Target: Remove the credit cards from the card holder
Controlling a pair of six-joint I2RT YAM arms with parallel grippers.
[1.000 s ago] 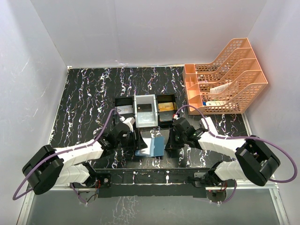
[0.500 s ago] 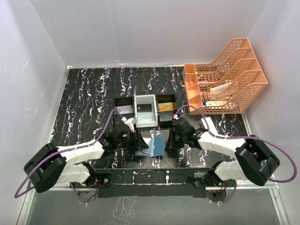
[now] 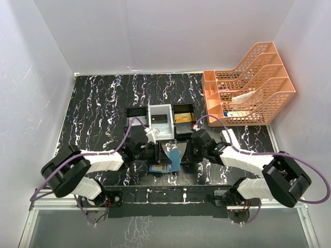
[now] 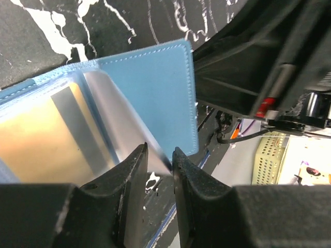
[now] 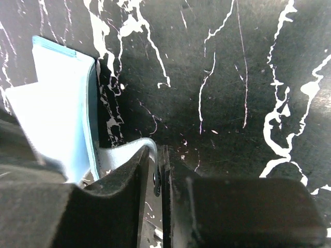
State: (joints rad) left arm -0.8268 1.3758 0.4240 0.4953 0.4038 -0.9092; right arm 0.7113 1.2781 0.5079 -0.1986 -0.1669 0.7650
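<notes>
The blue card holder (image 3: 170, 156) lies open on the black marbled table between my two grippers. In the left wrist view its blue cover (image 4: 155, 88) stands up behind a clear sleeve (image 4: 119, 119), with a gold-tan credit card (image 4: 36, 134) in a pocket beside it. My left gripper (image 4: 159, 155) (image 3: 156, 153) has a narrow gap between its jaws, and the sleeve's free edge reaches into that gap. My right gripper (image 5: 158, 155) (image 3: 187, 155) pinches the holder's snap tab (image 5: 124, 152), whose stud sits between the nearly touching jaws.
A black-and-white three-compartment tray (image 3: 149, 121) stands just behind the holder, with a gold card (image 3: 182, 117), a dark card (image 3: 160, 119) and a pale one (image 3: 137, 121) in it. An orange stacked file rack (image 3: 253, 88) fills the back right corner. White walls enclose the table.
My left gripper has moved right, up to the holder's sleeve, and its jaws have narrowed. The right gripper has stayed on the tab.
</notes>
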